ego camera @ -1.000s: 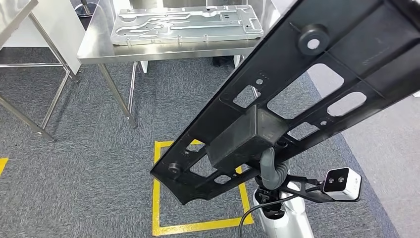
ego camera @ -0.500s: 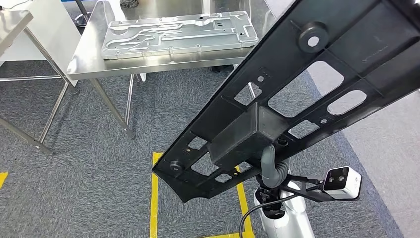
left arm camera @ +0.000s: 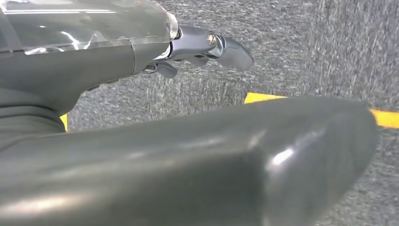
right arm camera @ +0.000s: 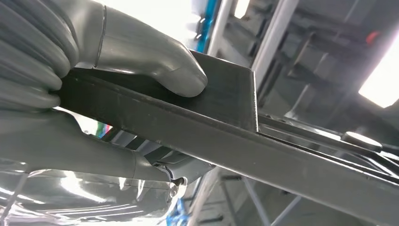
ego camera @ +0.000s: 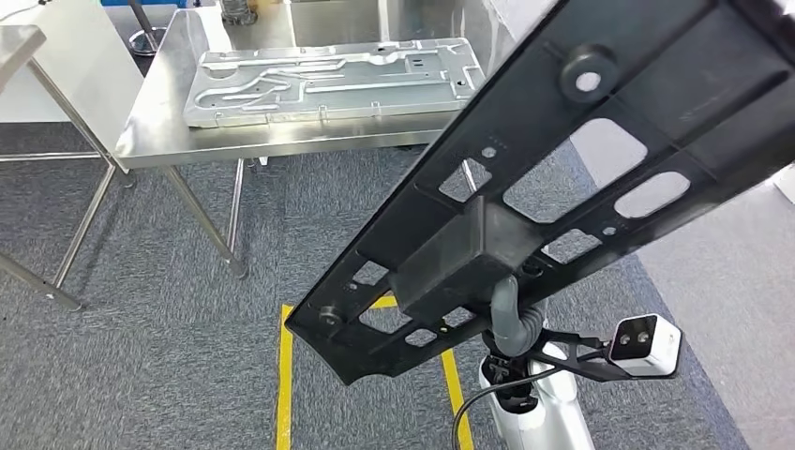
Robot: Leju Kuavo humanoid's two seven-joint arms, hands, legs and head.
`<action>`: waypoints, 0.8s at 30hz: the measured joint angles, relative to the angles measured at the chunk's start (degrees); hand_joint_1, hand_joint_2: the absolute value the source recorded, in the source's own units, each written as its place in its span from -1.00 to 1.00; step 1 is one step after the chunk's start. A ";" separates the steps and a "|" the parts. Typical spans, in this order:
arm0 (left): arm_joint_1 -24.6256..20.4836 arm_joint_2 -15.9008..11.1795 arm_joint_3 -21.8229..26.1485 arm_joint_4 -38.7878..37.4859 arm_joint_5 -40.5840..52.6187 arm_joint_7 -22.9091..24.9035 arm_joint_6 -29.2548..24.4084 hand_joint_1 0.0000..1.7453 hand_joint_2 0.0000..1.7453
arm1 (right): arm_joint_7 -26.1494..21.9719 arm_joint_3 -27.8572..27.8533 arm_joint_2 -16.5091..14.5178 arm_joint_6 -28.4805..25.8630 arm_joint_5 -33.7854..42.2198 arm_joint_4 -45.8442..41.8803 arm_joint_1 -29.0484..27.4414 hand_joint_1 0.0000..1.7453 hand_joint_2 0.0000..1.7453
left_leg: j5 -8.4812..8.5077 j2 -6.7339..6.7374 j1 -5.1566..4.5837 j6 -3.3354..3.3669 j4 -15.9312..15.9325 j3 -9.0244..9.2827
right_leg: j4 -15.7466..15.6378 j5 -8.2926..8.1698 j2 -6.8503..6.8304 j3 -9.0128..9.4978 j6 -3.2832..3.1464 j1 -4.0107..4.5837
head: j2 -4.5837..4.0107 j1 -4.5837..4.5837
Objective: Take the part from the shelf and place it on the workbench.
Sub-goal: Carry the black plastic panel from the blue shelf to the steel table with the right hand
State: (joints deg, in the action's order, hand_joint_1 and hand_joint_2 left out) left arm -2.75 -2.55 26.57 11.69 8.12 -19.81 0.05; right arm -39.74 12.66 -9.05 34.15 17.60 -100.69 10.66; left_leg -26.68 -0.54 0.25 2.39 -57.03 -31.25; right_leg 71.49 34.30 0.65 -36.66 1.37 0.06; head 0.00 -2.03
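Observation:
The part is a long black plastic frame (ego camera: 572, 178) with cut-outs and a boxy block on its underside. It runs slantwise across the head view, from low centre to top right. My right hand (ego camera: 507, 319) grips it from below at the block. In the right wrist view the thumb (right arm camera: 141, 52) presses on the part (right arm camera: 221, 136) and the fingers wrap under it. The steel workbench (ego camera: 164, 127) stands ahead at the upper left, with a flat grey metal plate (ego camera: 328, 80) lying on it. My left hand (left arm camera: 188, 160) hangs over the carpet with nothing in it, fingers (left arm camera: 211, 47) stretched out.
Yellow floor tape (ego camera: 283, 375) marks a square on the grey carpet below the part. Another steel table's legs (ego camera: 56, 272) stand at the far left. The workbench's own legs (ego camera: 211, 225) reach down towards me. A lighter floor strip (ego camera: 731, 281) runs along the right.
The whole picture has shifted: the camera has moved, so the workbench and yellow tape now sit lower and further left. The part stays gripped in my right hand the same way.

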 joint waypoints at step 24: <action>0.11 0.47 0.93 -0.02 2.10 -0.03 0.80 -1.00 -1.00 | -0.04 9.33 5.10 -4.05 -7.42 4.42 1.82 1.00 1.00 | 3.30 0.24 -0.47 -1.98 -2.09 -5.95 | -14.55 -2.35 -0.24 10.51 -1.17 -0.37 | 0.00 0.05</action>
State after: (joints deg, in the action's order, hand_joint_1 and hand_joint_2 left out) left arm -2.65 -2.08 27.50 11.67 10.22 -19.84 0.85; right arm -39.78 21.99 -3.96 30.10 10.18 -96.27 12.48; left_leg -23.38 -0.30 -0.22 0.41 -59.12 -37.20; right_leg 56.94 31.94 0.41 -26.15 0.20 -0.31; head 0.00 -1.98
